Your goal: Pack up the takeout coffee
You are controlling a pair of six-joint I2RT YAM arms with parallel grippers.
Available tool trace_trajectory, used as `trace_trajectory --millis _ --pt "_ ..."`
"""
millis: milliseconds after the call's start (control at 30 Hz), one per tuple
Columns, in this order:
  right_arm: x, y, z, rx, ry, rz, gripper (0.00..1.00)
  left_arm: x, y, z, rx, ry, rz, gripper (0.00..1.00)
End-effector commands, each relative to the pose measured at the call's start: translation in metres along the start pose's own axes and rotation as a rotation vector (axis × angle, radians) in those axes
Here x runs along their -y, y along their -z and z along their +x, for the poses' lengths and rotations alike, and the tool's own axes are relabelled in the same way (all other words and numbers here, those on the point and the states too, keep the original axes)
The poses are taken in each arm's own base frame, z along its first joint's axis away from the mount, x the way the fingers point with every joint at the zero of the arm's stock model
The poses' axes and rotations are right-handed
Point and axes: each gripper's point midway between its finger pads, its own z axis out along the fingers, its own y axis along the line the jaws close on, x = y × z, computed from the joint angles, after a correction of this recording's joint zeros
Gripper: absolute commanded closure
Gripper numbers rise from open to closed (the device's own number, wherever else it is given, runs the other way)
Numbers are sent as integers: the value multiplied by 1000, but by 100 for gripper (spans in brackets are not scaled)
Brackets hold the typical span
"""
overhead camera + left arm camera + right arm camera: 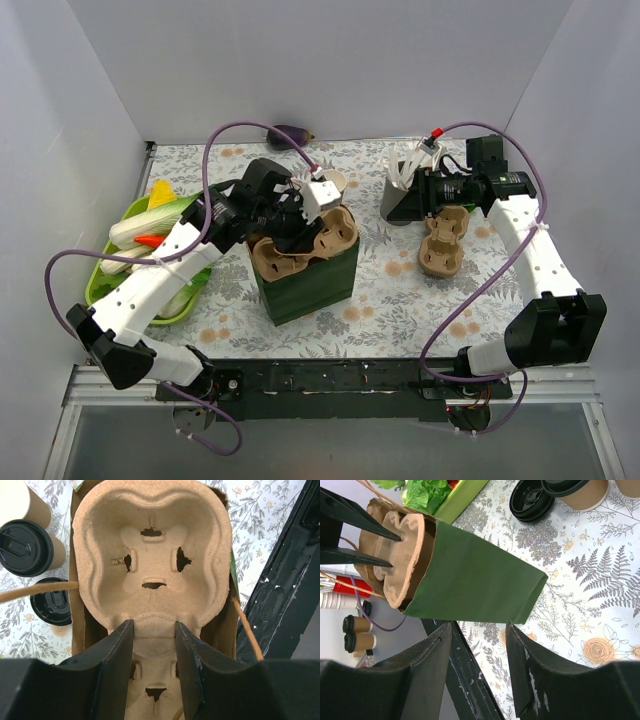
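Brown moulded-pulp cup carrier [150, 555] sits in the mouth of the dark green paper bag [475, 575], pinched by the left fingers [117, 660]; the right fingers [427, 675] are spread, empty. Beside the bag stands the black-lidded tan paper cup [22, 547]; a crooked carrier could spill it.

Nothing legible from my wrist cameras or the overhead view. The green bag [480, 575], the pulp cup tray [150, 555] and the takeout coffee [22, 547] carry no word, brand or number I can read. Any moulded marks on the coffee's black lid are too blurred to make out.
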Motion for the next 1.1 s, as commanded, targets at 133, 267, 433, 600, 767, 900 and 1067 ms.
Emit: trace_trajectory --millis 133,267,433,600,767,900,1067 --pt "-3 -3 -9 8 49 -16 44 2 -26 36 -84 -5 28 100" --pt "-4 0 -9 6 67 -3 45 -1 -36 40 -124 -2 38 100" --pt "-3 0 2 -3 54 7 44 5 -17 29 -98 -6 47 100" --pt "1 -2 3 -6 43 12 44 8 -6 31 -100 -29 51 100" --pt "7 -3 -1 -12 58 37 44 16 -11 59 -250 2 113 100" --pt "5 -4 -3 -15 72 32 44 17 -12 75 -322 -10 132 100" --pt "4 -6 5 -17 66 25 44 17 -19 90 -412 -4 155 100"
